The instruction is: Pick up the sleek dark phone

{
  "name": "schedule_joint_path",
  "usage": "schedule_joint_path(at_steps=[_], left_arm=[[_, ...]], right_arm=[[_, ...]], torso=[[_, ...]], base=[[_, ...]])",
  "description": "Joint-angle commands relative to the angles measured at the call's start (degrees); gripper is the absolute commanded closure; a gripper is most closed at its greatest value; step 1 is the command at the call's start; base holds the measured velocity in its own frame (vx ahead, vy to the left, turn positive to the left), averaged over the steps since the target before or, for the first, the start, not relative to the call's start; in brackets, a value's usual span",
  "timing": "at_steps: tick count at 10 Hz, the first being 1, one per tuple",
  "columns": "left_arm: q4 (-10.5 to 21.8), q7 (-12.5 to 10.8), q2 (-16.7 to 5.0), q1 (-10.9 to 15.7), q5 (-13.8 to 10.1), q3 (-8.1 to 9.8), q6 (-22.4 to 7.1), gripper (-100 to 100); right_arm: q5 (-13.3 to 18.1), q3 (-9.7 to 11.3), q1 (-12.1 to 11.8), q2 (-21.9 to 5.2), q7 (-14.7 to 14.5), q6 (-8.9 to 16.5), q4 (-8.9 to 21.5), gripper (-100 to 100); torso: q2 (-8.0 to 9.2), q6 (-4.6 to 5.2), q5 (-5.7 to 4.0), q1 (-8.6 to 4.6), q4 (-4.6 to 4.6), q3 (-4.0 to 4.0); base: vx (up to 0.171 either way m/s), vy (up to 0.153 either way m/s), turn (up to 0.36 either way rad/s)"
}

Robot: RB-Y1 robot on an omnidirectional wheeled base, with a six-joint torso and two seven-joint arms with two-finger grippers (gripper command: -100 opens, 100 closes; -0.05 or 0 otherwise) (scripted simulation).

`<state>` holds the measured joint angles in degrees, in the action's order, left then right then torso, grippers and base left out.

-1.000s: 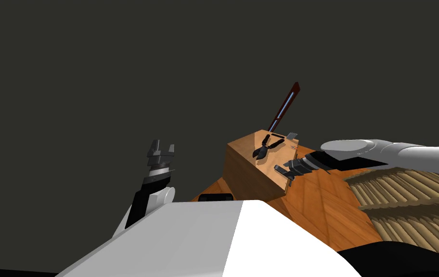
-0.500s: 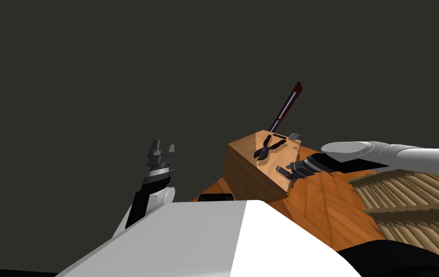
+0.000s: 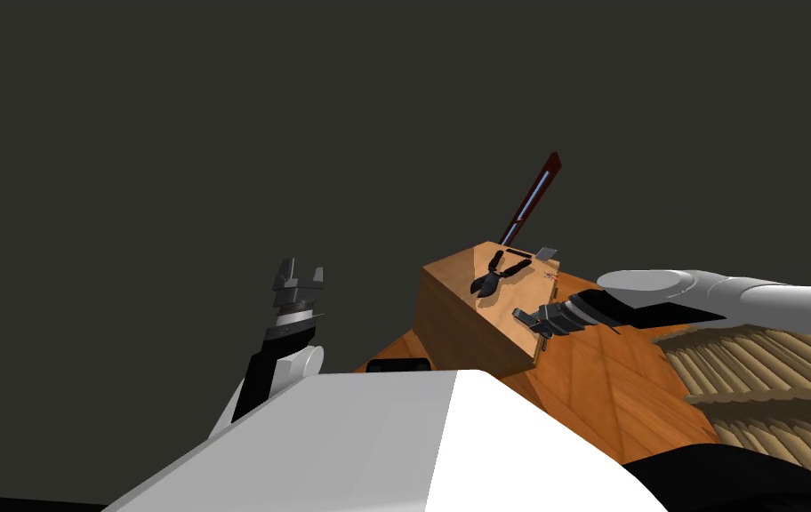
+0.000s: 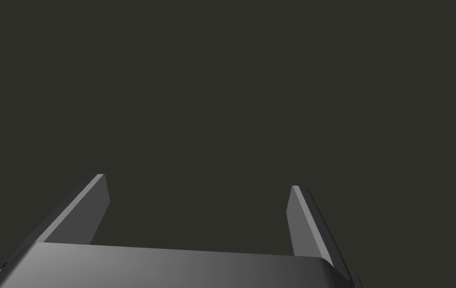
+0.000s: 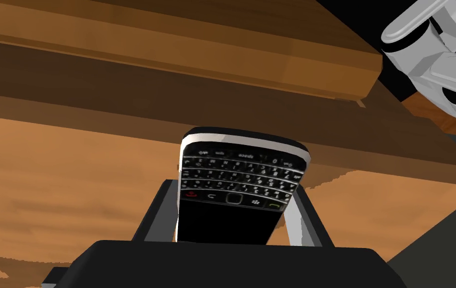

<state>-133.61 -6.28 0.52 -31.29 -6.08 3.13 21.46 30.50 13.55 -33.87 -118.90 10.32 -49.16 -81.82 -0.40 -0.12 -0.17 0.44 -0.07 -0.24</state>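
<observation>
The main risk is the phone (image 5: 242, 195) slipping or swivelling. The right jaws pinch it only by its smooth long sides at the screen half, so the keypad half juts out past the tips. Any jerk or tilt could let that free end droop and slide out. A second risk is a knock: the phone hangs low by the near right edge of the wooden table (image 3: 453, 298), and I cannot tell how much clearance it has over the wood. A sideways swing before a clean rise could clip that edge. The black pliers (image 3: 488, 276) lie farther back on the table, apart from the grasp, so they look a small worry. The right arm (image 3: 706, 289) reaches in from the right, nearly level, its wrist pointing left across the table's corner. The left arm (image 3: 275, 356) stands raised at the left, well apart from the table, its jaws wide and holding nothing.
</observation>
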Motion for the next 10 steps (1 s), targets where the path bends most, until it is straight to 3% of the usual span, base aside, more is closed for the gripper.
schedule_joint_path(at_steps=[1,4,5,6,8,9,10], left_arm=[[0.0,0.0,0.0,0.0,0.0,0.0,0.0,0],[0.0,0.0,0.0,0.0,0.0,0.0,0.0,0],[0.0,0.0,0.0,0.0,0.0,0.0,0.0,0],[0.0,0.0,0.0,0.0,0.0,0.0,0.0,0],[0.0,0.0,0.0,0.0,0.0,0.0,0.0,0],[0.0,0.0,0.0,0.0,0.0,0.0,0.0,0],[0.0,0.0,0.0,0.0,0.0,0.0,0.0,0]], right_arm=[[0.0,0.0,0.0,0.0,0.0,0.0,0.0,100],[-0.01,0.01,0.0,0.0,0.04,0.02,0.03,100],[0.0,0.0,0.0,0.0,0.02,0.02,0.03,0],[-0.69,-0.64,0.58,-1.89,0.66,-1.26,-0.04,100],[-1.09,-1.0,0.97,-3.08,1.16,-1.95,-0.2,100],[-0.94,-0.36,1.18,-2.42,0.75,-1.61,-0.02,100],[-1.02,-0.28,1.3,-2.53,0.73,-1.76,0.0,0]], torso=[[0.0,0.0,0.0,0.0,0.0,0.0],[-0.02,-0.02,-0.02,-0.04,-0.01,-0.02],[-0.03,-0.01,-0.02,-0.04,-0.01,-0.02],[-0.03,-0.01,-0.02,-0.04,-0.01,-0.02],[0.06,0.02,0.0,-0.05,0.01,0.03],[0.08,0.03,0.02,-0.04,0.02,0.05],[0.05,0.02,-0.02,-0.04,0.01,0.03]], base=[[0.0,0.0,0.0],[0.0,0.0,0.0],[0.0,0.0,0.0],[-0.016,-0.014,-0.112],[-0.02,-0.014,-0.052],[-0.009,-0.005,-0.011],[0.0,0.0,0.0]])
